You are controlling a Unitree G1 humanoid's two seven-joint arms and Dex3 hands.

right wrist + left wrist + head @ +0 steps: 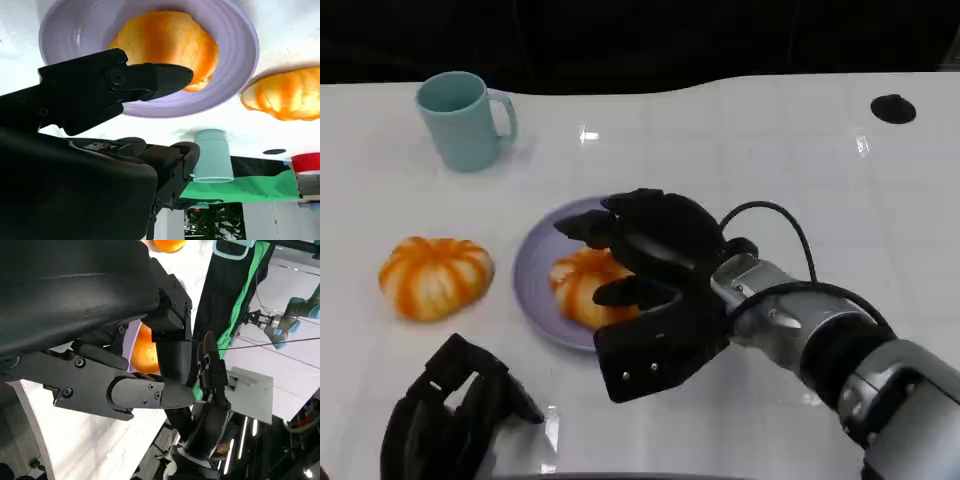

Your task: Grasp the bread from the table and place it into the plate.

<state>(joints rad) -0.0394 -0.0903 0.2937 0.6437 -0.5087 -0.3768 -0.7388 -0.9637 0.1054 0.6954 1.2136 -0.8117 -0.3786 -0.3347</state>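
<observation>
1. Head view, nearest first: the left hand hovers low at about 7 o'clock over the table, its fingers curled loosely with nothing in them. It has no part in this step and is best kept where it is.
2. The right hand reaches in from 4 o'clock and hovers over the plate, fingers spread above the bread. In the right wrist view there is a clear gap between the fingers and the bread, so the hand holds nothing.
3. The bread already lies in the plate, near its middle. To my eye the step in hand is the release and withdrawal: lift straight up before pulling back toward 4 o'clock, so no finger drags the bread or tips the plate's rim.
4. The bread is a round, domed bun, orange with pale stripes that run from its crown like a pumpkin's ribs. Its surface looks glossy.
5. A second bun of the same look lies on the table at 9 o'clock of the plate, near but apart.
6. Farthest, at 11 o'clock, a light blue mug stands upright.
</observation>
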